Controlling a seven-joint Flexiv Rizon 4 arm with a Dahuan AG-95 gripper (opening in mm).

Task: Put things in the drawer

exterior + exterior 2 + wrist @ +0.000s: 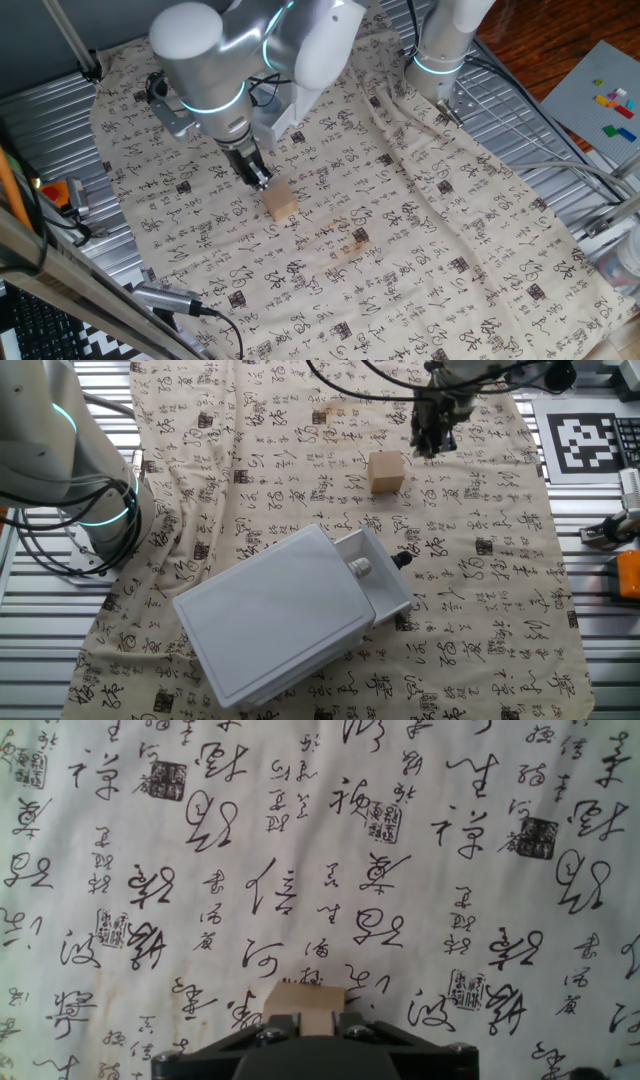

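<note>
Mid-bench, the gripper (pixel 262 181) hovers beside the wooden cube (pixel 282 202), finger spacing impossible to tell; an off-centre descent could knock it away from the drawer (pixel 290 610).

A cream cloth (pixel 420 230) printed with black calligraphy and seal stamps is covering the tabletop (pixel 600 660) I am working at, wrinkling along one long fold. Ribbed metal slats of the tabletop are showing around the cloth's edges. A brownish stain (pixel 352 245) is marking the cloth. A printed black-and-white marker sheet (pixel 590 442) is lying at one corner. Dark wooden flooring (pixel 540 40) is showing beyond the far edge, beside a grey baseplate (pixel 600 100) carrying small coloured bricks. Black cables (pixel 215 320) are trailing along the near side.
</note>
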